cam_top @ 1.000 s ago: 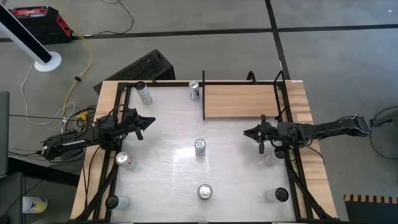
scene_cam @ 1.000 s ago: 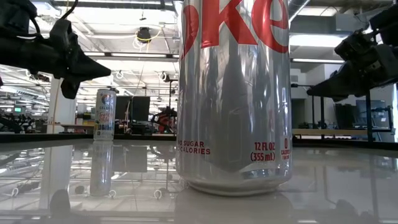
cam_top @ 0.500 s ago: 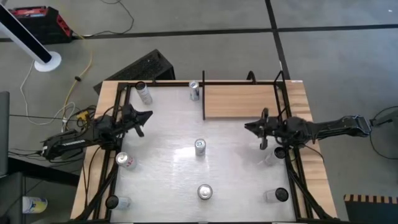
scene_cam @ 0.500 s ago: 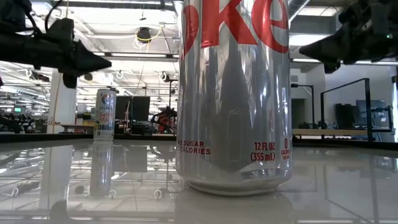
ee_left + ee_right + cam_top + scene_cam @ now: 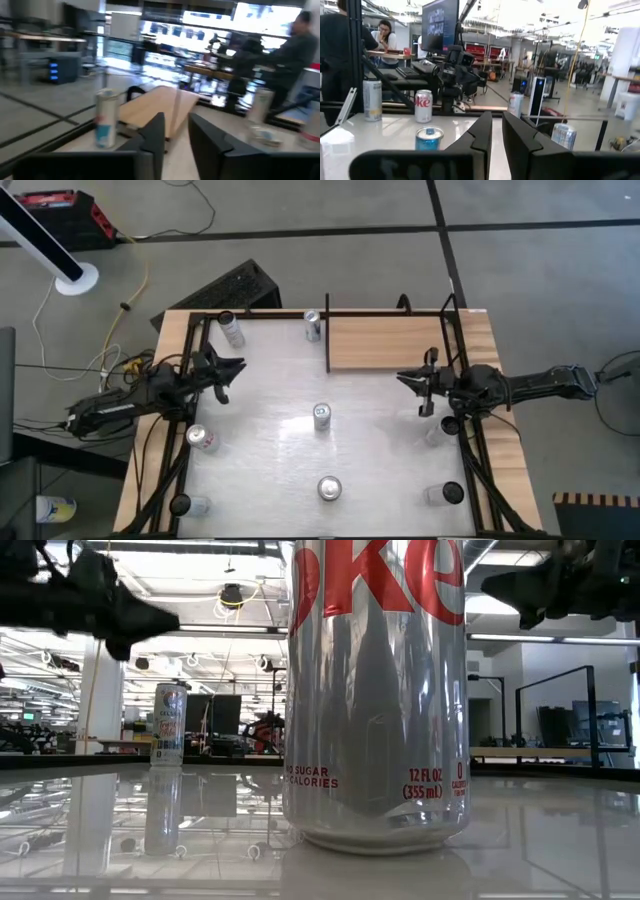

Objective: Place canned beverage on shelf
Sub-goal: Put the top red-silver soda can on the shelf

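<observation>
Silver aluminium beverage cans stand scattered on the glossy white tabletop (image 5: 270,450), none yet on the light-brown wooden shelf (image 5: 385,343) at the far edge. The nearest candidate, a silver can (image 5: 321,416) at the centre, stands free. Both the left gripper (image 5: 232,367) and right gripper (image 5: 405,379) hover empty with fingers nearly together, apparently between moves.

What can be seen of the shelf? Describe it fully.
The shelf is a flat rectangular board of light-brown wood, lying level at the table's far edge, toward the right arm's side. Thin black metal rails stand at its two short ends, and a black rail runs behind it. Its top is bare; no can rests on it. One can stands just beyond its left rail. The right claw hangs near its front right corner, apart from it.
</observation>
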Motion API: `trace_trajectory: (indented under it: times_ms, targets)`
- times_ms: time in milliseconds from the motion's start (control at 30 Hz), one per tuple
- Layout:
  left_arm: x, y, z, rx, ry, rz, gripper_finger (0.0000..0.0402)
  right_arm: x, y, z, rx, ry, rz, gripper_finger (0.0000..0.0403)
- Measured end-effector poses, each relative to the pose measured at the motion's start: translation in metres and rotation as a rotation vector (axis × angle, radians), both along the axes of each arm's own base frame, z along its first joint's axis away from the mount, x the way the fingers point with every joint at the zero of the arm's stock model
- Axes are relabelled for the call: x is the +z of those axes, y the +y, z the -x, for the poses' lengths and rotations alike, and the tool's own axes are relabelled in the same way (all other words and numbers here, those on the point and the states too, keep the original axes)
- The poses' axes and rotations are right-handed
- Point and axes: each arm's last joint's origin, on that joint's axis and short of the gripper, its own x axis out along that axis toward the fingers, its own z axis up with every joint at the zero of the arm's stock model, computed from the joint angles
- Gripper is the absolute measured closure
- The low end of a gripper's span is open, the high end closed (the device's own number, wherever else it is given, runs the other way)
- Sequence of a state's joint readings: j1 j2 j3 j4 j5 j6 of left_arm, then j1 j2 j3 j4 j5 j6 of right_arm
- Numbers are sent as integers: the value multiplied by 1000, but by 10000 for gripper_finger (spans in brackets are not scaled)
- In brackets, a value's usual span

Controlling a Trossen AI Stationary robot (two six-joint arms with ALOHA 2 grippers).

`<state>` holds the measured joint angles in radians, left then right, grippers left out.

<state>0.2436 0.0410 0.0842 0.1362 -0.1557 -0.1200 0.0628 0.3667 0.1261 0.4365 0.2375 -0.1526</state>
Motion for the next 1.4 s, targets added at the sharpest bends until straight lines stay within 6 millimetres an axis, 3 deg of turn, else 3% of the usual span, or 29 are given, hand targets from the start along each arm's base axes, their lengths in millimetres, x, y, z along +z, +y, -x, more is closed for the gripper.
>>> trace_trajectory:
  times_ms: [333, 533, 667, 833, 1067, 1400]
  targets:
    - [77, -6, -8, -125, 395, 78, 196, 10, 0, 2, -22, -86, 82, 332]
    - [132, -14, -18, -304, 691, 310, 185, 10, 0, 2, -22, -87, 82, 332]
    - [153, -24, -23, -424, 880, 478, 184, 10, 0, 2, -23, -86, 85, 332]
    - [157, -39, -22, -453, 1031, 593, 184, 10, 0, 2, -22, -86, 83, 332]
    - [143, -66, -13, -496, 1142, 667, 184, 10, 0, 2, -30, -80, 117, 332]
    - [107, -82, -5, -470, 1366, 555, 184, 12, 0, 3, -58, -94, 175, 332]
